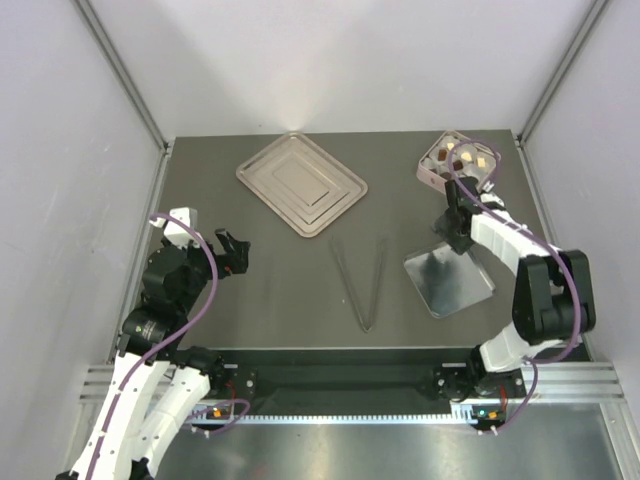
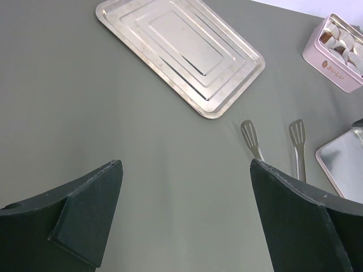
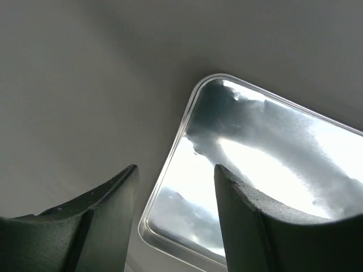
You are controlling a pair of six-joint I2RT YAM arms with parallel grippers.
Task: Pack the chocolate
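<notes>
The chocolate [image 1: 462,158] lies in the white cups of a pink box [image 1: 434,176] at the back right, brown and pale pieces together. The left wrist view catches the box [image 2: 332,59] with a brown piece [image 2: 327,36] at its corner. My right gripper [image 1: 456,238] hangs just in front of the box, over the far corner of a shiny metal lid [image 1: 450,284]. In its wrist view the jaws [image 3: 176,170] stand part open over the lid's rim [image 3: 170,153], nothing between them. My left gripper [image 1: 236,250] is wide open over bare table [image 2: 186,164].
A steel tray [image 1: 302,183] lies at the back centre and shows in the left wrist view as well [image 2: 181,51]. Metal tongs [image 1: 362,285] rest on the table between the arms, their tips [image 2: 249,136] pointing away from the bases. Frame posts and walls close in both sides.
</notes>
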